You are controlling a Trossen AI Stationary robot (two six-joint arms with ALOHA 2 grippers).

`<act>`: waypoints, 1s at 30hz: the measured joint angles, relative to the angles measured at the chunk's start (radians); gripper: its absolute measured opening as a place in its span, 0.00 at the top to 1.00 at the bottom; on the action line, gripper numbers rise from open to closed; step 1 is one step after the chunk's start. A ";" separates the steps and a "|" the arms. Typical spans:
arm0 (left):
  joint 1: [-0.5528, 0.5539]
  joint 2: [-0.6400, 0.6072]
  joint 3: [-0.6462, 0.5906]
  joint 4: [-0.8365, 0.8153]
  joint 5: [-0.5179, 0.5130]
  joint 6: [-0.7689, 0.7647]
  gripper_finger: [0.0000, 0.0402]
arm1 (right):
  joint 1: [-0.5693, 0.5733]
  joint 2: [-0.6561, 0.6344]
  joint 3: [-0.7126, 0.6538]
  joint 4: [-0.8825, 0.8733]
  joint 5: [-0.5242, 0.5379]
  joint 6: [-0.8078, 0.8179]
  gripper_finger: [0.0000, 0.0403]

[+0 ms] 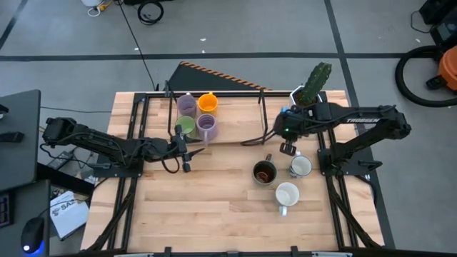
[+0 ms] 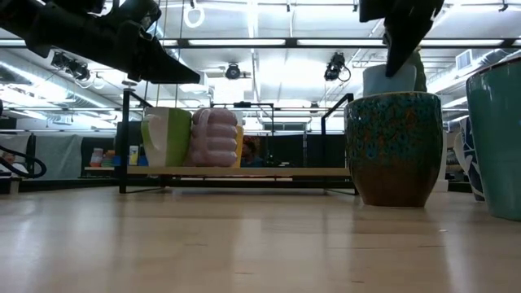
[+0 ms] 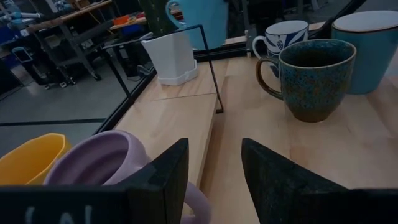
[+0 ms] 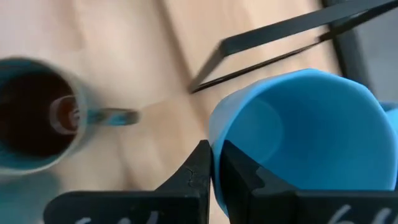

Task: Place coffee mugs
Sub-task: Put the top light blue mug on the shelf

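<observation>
Mugs on the rack (image 1: 235,91) number four: two purple (image 1: 186,105), one orange (image 1: 208,102), one green (image 1: 185,127). Three wait on the tabletop (image 1: 207,207): one dark (image 1: 264,172), one white (image 1: 301,166) with a blue pattern, one teal. Right gripper (image 4: 213,167) clamps the blue mug's (image 4: 311,137) rim, held off the tabletop beside the rack's right end. Left gripper (image 3: 214,165) hangs released by the purple mugs. Roughly half placed.

Four mugs (image 1: 197,116) cluster on the table's (image 1: 214,214) left, three mugs (image 1: 283,178) right.

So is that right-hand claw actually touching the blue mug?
Touching. The right wrist view shows the right gripper shut on the rim of the blue mug, one finger inside the wall and one outside, no gap.
</observation>
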 joint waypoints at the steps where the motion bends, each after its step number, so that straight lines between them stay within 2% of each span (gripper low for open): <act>1: 0.000 0.000 0.000 -0.001 0.000 -0.002 0.61 | 0.001 0.000 0.005 -0.007 -0.024 0.004 0.93; 4: 0.000 0.000 0.000 -0.002 0.000 -0.004 0.61 | 0.016 0.000 0.032 -0.046 -0.085 0.016 0.93; 10: 0.000 0.000 0.000 -0.004 0.000 -0.005 0.61 | 0.079 0.000 0.130 -0.098 -0.127 -0.008 0.93; 15: 0.000 0.000 0.000 -0.005 0.000 -0.005 0.61 | 0.135 -0.001 0.189 -0.069 -0.205 -0.004 0.93; 25: 0.000 0.000 0.000 -0.008 0.000 -0.005 0.61 | 0.273 0.000 0.193 0.189 -0.246 -0.087 0.93; 30: 0.000 0.000 0.000 -0.007 0.000 -0.002 0.61 | 0.296 0.000 0.193 0.281 -0.197 -0.191 0.93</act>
